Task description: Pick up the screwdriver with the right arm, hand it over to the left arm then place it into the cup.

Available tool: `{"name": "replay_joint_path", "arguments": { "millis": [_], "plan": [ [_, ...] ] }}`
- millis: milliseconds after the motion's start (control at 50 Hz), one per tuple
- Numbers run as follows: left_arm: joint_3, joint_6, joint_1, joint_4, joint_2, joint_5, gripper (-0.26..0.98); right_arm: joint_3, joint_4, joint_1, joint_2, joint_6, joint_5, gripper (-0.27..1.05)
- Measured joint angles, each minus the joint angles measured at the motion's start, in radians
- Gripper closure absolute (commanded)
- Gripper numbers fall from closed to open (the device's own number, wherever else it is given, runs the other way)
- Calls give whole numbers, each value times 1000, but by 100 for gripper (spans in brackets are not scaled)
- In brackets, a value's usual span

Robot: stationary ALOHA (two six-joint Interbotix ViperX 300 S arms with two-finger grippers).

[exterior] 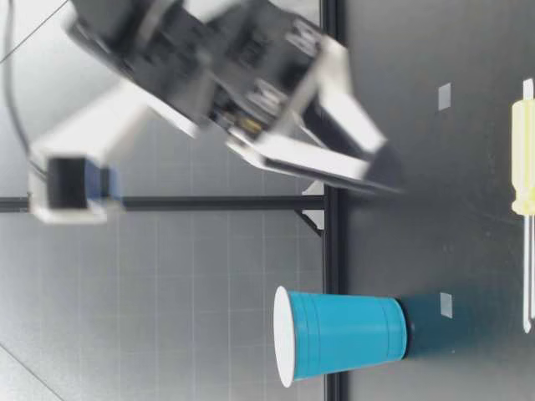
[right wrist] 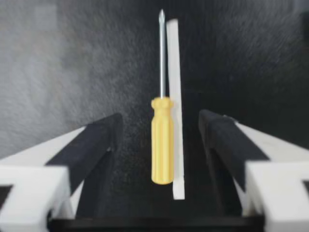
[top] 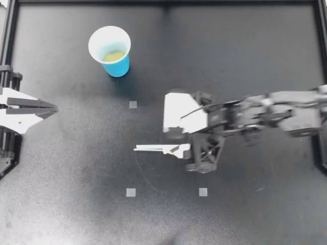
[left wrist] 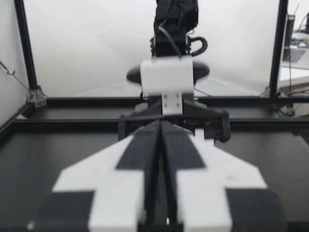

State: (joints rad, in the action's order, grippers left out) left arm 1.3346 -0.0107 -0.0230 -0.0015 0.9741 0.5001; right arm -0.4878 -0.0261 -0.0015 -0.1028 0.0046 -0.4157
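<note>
Right wrist view shows a smooth yellow-handled screwdriver (right wrist: 161, 145) with thin pointed shaft.

A black table (top: 61, 214) is being edged by a dark rail (top: 163, 3) along the frame's upper edge and marked by a first pale square (top: 133, 104) left of centre, a second pale square (top: 131, 192) below it and a third pale square (top: 203, 192) at lower centre, while a white strip (right wrist: 173, 58) is being borne flat on it.

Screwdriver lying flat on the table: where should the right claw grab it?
The yellow handle, from above, right claw closing across its width: it lies flat, the handle is the thickest part, the shaft thin. A white strip lies along one side.
</note>
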Motion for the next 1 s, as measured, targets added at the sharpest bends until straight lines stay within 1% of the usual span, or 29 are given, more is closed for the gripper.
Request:
{"name": "replay_joint_path", "arguments": {
  "millis": [180,460,740,1000],
  "plan": [
    [0,0,0,0,0,-2,59,55,0,0,-77,0,-67,14],
    [0,0,0,0,2,-3,59,114,0,0,-152,0,-87,14],
    [0,0,0,0,2,-5,59,120,2,0,-206,0,-91,15],
    [0,5,0,0,5,-5,59,120,2,0,-238,0,-91,25]
  ]
}}
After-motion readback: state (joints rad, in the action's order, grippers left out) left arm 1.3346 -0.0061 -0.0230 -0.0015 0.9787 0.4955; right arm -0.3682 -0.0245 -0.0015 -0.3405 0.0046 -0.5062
